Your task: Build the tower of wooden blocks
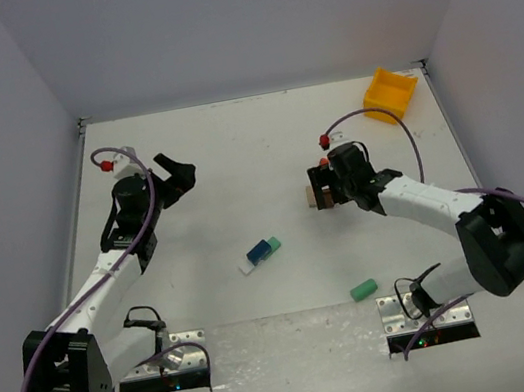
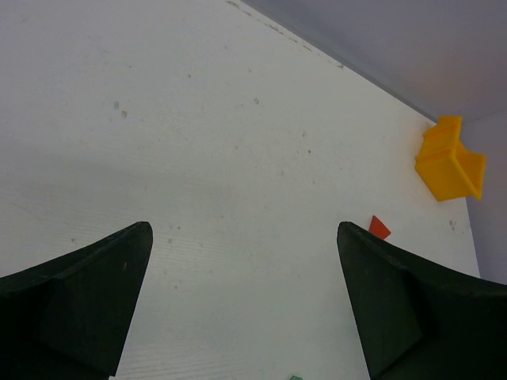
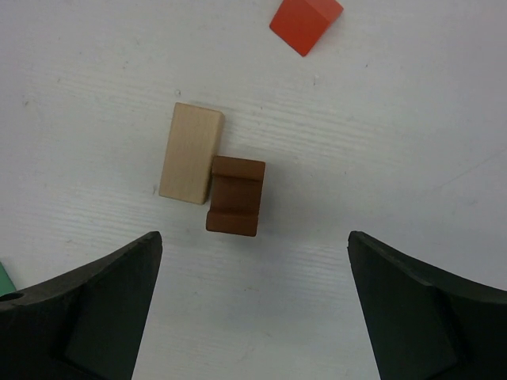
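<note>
Right gripper (image 3: 253, 241) is hovering, jaws apart, over tan block (image 3: 191, 153) touching brown block (image 3: 235, 195); left gripper (image 2: 244, 229) is hanging, jaws apart, above table (image 2: 238, 119).

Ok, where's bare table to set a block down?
Bare: the middle stretch between the left gripper and the right gripper, beyond the blue-teal-white cluster; also the far strip left of the yellow bin. Crowded: under the right gripper, with tan block, brown block, red block.
</note>
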